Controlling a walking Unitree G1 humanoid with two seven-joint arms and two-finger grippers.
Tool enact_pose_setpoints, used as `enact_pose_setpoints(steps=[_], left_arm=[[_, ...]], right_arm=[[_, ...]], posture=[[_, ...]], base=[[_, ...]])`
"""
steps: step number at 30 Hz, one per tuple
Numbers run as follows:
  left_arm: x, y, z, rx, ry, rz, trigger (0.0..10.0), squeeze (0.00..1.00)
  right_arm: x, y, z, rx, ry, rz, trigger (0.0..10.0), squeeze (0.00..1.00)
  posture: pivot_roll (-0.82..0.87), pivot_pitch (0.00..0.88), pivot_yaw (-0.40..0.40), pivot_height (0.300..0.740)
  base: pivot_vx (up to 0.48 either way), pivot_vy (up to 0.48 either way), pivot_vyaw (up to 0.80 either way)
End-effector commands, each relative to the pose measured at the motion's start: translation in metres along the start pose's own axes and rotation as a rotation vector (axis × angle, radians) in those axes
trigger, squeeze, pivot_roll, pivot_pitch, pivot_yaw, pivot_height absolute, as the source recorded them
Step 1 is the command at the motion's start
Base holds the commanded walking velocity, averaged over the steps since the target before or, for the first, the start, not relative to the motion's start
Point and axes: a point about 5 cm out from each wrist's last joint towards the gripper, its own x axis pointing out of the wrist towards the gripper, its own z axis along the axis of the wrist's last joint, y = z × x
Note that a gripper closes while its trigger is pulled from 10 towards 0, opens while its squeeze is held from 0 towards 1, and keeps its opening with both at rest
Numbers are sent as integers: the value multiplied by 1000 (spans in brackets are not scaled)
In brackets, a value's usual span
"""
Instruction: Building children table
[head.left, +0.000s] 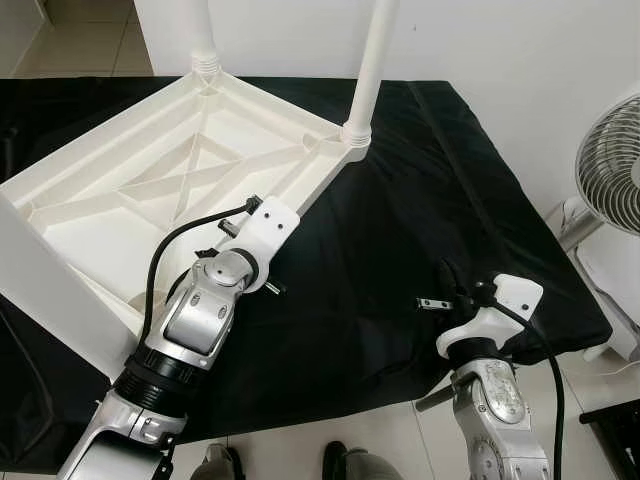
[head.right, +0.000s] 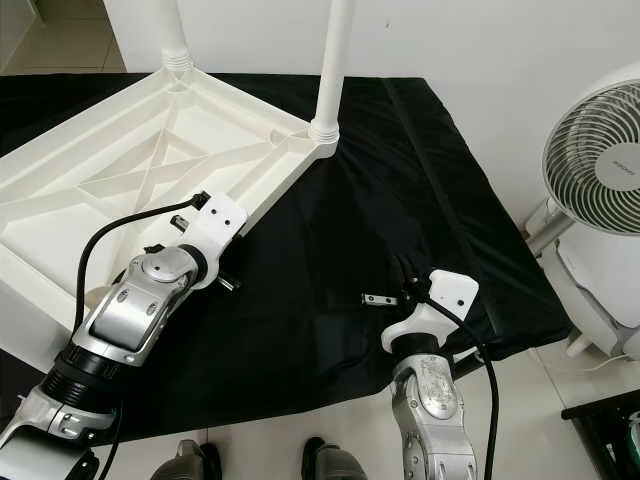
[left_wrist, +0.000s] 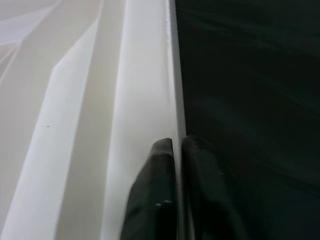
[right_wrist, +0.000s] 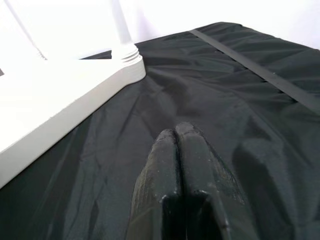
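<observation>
A white plastic children's table (head.left: 150, 180) lies upside down at the upper left of the frame on a black-draped bench (head.left: 400, 230) — three legs (head.left: 372, 70) screwed upright. The left gripper (left_wrist: 176, 150) has its jaws pinched on the tabletop's rim. The right gripper (right_wrist: 176, 135) — jaws pressed together, empty — rests over the cloth, lower right. A fan (head.right: 600, 160) stands at far right.

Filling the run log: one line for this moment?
left gripper: shut on tabletop rim | right gripper: shut, over black cloth
</observation>
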Motion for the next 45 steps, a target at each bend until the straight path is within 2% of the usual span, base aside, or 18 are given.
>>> enact_pose_setpoints(steps=[1,18,19,20,22,25,31,37,45], left_arm=[[-1,9,-2,-11,-5,76,10000,1000],[-3,7,10,28,-78,55,10000,1000],[-6,5,14,14,-107,37,10000,0],[-6,5,14,14,-107,37,10000,0],[-15,-2,25,-41,-208,-31,10000,0],[-20,-3,24,-53,-224,-42,10000,0],[-17,3,12,-21,-187,-2,10000,0],[-20,-11,24,-31,-254,-76,10000,0],[-17,-18,15,42,-232,-73,10000,0]], right_arm=[[-2,0,0,1,8,-3,10000,0],[-3,1,-1,5,2,-12,10000,0],[-3,1,-1,5,2,-10,10000,0],[-3,1,-1,5,2,-10,10000,0],[-3,1,-1,3,2,-7,10000,0],[-3,1,-1,4,4,-6,10000,0],[-2,2,-2,7,6,4,10000,0],[-1,1,-1,4,4,5,10000,0],[-3,1,0,2,0,-4,10000,0]], posture=[[4,183,-60,740],[15,181,-48,740],[15,181,-48,740],[15,181,-48,740],[22,181,-48,740],[25,181,-50,740],[29,179,-56,740],[20,176,-54,740],[3,181,-46,740]], base=[[0,0,0],[0,0,0],[0,0,0],[0,0,0],[0,0,0],[0,0,0],[0,0,0],[0,0,0],[0,0,0]])
